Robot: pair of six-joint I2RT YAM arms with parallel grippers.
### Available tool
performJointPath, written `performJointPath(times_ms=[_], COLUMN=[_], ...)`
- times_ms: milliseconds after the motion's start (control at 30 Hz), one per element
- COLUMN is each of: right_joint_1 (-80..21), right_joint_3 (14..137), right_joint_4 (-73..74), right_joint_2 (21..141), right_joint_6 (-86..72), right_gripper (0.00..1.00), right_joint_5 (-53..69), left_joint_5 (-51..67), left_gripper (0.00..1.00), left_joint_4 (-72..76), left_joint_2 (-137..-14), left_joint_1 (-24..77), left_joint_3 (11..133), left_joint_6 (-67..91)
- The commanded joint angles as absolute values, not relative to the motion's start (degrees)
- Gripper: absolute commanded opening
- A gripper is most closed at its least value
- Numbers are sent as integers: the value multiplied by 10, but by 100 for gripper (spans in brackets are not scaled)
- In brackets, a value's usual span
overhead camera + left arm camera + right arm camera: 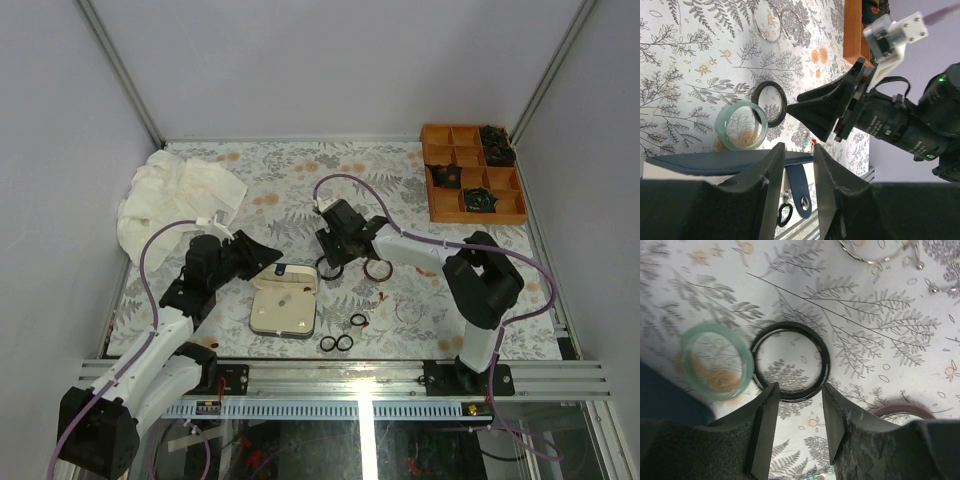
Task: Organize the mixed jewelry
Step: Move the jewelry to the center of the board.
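Observation:
The mixed jewelry lies loose on the floral cloth. A large black ring (pixel 790 361) lies flat just beyond my right gripper (pixel 799 390), which is open and holds nothing. A translucent green ring (pixel 715 367) stands beside it, blurred. A brown ring (pixel 902 410) and thin clear hoops (pixel 872 255) lie nearby. Small black rings (pixel 336 343) sit close to the near edge. My left gripper (pixel 798 150) is open at the open cream-lined case (pixel 285 305), its fingers either side of the case's dark strap (pixel 800 192). From the left wrist, the right gripper (pixel 800 107) hovers by the green ring (pixel 740 126).
An orange compartment tray (pixel 470 180) with dark pieces stands at the back right. A crumpled white cloth (pixel 175 195) lies at the back left. A clear hoop (pixel 410 310) lies in front of the right arm's base. Metal rails run along the near edge.

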State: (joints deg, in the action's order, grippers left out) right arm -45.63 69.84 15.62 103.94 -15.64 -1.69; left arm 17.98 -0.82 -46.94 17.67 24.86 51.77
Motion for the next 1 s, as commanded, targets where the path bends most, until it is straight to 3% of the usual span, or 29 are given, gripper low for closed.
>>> performJointPath(times_ms=[0, 300, 400, 500, 600, 967], right_joint_1=[-454, -454, -455, -455, -455, -451], right_joint_3=[727, 750, 749, 750, 753, 769], right_joint_4=[194, 219, 220, 222, 226, 224], right_joint_2=[1067, 1123, 1131, 1130, 1126, 1079], right_joint_6=[-154, -153, -156, -156, -157, -149], right_gripper=[46, 43, 34, 13, 1, 0], right_joint_5=[-87, -118, -126, -136, -152, -171], left_joint_5=[171, 170, 170, 169, 170, 169], left_gripper=[29, 29, 29, 29, 29, 29], left_joint_4=[-35, -37, -38, -39, -38, -40], left_joint_2=[-462, -463, -461, -461, -461, -458], left_joint_1=[180, 180, 180, 180, 180, 180], left_joint_3=[268, 270, 269, 270, 269, 267], left_joint_6=[501, 500, 500, 500, 501, 502])
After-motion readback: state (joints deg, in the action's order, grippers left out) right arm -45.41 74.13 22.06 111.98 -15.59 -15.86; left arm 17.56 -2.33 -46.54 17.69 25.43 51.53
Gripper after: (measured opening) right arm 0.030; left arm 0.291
